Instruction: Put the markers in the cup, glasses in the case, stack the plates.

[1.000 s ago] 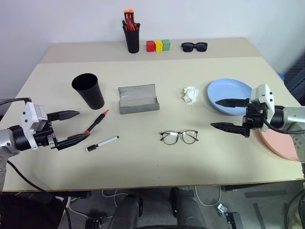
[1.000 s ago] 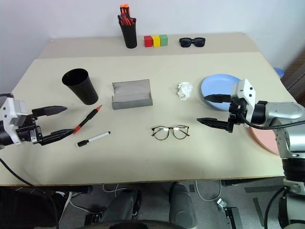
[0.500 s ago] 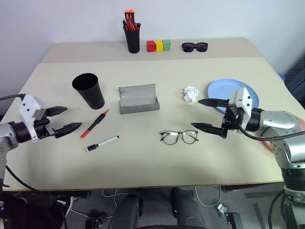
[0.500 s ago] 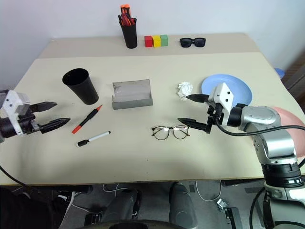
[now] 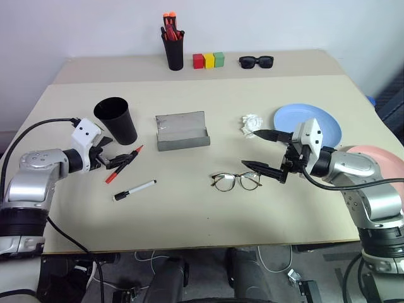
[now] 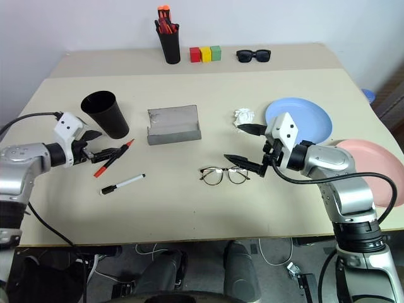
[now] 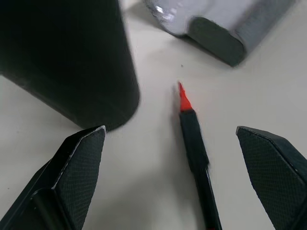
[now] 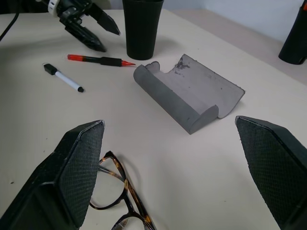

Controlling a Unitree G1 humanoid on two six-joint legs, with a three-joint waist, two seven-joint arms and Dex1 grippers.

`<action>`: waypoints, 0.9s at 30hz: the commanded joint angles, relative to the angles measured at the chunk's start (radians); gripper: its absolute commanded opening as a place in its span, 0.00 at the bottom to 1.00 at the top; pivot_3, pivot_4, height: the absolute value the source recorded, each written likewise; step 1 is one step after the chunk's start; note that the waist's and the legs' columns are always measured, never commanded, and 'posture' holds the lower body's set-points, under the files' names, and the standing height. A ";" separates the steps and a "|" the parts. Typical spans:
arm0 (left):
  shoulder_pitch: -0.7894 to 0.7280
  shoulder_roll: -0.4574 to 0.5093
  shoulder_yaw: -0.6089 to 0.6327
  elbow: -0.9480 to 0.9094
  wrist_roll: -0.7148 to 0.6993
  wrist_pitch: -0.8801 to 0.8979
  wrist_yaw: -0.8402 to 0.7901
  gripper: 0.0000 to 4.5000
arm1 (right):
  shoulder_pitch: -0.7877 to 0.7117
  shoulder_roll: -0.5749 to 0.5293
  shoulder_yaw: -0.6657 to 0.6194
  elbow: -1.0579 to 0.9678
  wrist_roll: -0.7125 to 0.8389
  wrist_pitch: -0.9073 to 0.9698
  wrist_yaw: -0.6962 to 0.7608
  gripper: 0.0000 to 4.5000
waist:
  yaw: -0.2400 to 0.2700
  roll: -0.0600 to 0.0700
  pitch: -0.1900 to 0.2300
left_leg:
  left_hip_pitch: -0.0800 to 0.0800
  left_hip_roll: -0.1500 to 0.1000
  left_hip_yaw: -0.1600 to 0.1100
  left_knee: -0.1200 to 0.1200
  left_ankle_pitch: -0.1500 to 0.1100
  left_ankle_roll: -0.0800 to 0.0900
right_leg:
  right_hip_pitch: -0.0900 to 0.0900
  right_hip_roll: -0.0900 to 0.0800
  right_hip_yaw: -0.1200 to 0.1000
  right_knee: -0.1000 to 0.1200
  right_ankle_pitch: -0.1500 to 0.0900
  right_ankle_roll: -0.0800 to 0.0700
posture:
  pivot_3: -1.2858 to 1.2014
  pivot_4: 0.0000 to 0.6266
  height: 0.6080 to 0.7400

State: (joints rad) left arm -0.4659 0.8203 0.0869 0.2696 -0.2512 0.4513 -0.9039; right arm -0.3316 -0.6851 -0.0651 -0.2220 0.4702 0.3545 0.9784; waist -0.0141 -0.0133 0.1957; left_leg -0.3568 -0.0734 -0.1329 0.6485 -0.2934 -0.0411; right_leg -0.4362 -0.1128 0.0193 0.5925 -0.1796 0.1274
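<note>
Left gripper (image 5: 112, 159) was spread wide, empty, low over the table (image 5: 189, 214) at the left side, fingers straddling the near end of the red and black marker (image 5: 123, 165) without touching it, as far as the left wrist view showed. That marker lay slanted, red tip pointing far-right toward the case (image 5: 182, 130), just near-side of the black cup (image 5: 116, 120), which stood upright. White marker with black cap (image 5: 134, 190) lay just nearer, apart from the red one, not parallel to it. Right gripper (image 5: 259, 151) was also wide open, holding nothing, hovering right of centre, one finger just above the right lens of the glasses (image 5: 236, 181), the other near the crumpled tissue (image 5: 251, 125); contact not clear. Glasses sat lens-up on the table, near of the case and well apart from it. Grey case lay open, centre of table, right of the cup. Light blue plate (image 5: 322, 120) sat at the right, far side of the right arm; pink plate (image 5: 382, 165) lay nearer at the right edge, partly behind the arm, plates not stacked. Far edge: pen holder with orange-capped pens (image 5: 173, 46), coloured blocks (image 5: 209, 60), sunglasses (image 5: 256, 61).
</note>
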 commanded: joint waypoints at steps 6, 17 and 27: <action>-0.022 -0.013 -0.039 -0.041 0.007 0.055 -0.023 1.00 | 0.027 0.017 -0.014 -0.059 -0.004 -0.045 -0.032 0.99 | 0.000 0.000 0.000 | 0.000 0.000 0.000 0.000 0.000 0.000 | 0.000 0.000 0.000 0.001 0.000 0.000 | 0.52 0.24 1.00; 0.012 -0.059 -0.048 -0.021 0.031 0.099 0.053 0.72 | 0.064 0.022 -0.012 -0.078 -0.017 -0.067 -0.059 1.00 | 0.001 0.000 0.000 | 0.000 0.000 0.000 0.001 0.000 0.000 | 0.000 0.000 0.000 0.001 0.000 0.000 | 0.52 0.24 1.00; 0.021 -0.058 -0.051 -0.042 0.017 0.088 0.024 0.01 | 0.047 0.016 -0.008 -0.061 -0.020 -0.065 -0.049 1.00 | 0.002 0.000 0.000 | 0.001 0.000 0.000 0.001 0.000 0.000 | 0.001 0.000 0.000 0.001 0.000 0.000 | 0.52 0.24 1.00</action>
State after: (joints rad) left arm -0.4487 0.7448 0.0252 0.2548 -0.2280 0.5373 -0.8601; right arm -0.2651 -0.6690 -0.0633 -0.2560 0.4452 0.3067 0.9284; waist -0.0123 -0.0136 0.1954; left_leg -0.3561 -0.0737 -0.1331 0.6496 -0.2933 -0.0413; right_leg -0.4356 -0.1130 0.0194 0.5936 -0.1797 0.1274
